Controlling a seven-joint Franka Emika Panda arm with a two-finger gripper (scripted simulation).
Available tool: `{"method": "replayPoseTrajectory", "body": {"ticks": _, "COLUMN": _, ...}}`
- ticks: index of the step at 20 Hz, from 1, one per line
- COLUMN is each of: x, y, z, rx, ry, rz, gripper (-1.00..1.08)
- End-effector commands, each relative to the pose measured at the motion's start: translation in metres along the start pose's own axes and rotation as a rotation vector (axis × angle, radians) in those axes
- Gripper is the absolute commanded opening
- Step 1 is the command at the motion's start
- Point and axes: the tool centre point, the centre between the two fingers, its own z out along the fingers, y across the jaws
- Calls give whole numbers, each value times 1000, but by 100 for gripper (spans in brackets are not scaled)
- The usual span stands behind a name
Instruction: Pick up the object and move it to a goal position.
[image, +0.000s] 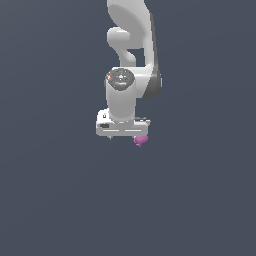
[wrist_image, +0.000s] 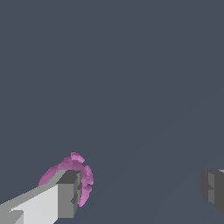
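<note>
Plain grey surface; hand (wrist_image: 142, 189) spread wide, one finger (wrist_image: 65, 192) touching pink blob (wrist_image: 83, 175).

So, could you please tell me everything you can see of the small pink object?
The pink object is a small, lumpy, roughly round magenta blob with a bumpy, matte-looking surface, much smaller than the white claw. In the exterior view it peeks out beneath the claw body, toward that view's right. In the wrist view one finger covers part of it, seemingly against it; the other finger stands far off, so the claw is open and nothing grips it.
</note>
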Motion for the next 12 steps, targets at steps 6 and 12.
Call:
{"method": "replayPoseTrajectory", "body": {"ticks": 6, "x": -12, "y": -20, "z": 13, "rx": 1, "ry": 9, "rz": -124, "gripper": 100}}
{"method": "replayPoseTrajectory", "body": {"ticks": 12, "x": -32, "y": -50, "z": 31, "rx": 2, "ry": 25, "rz": -308, "gripper": 100}}
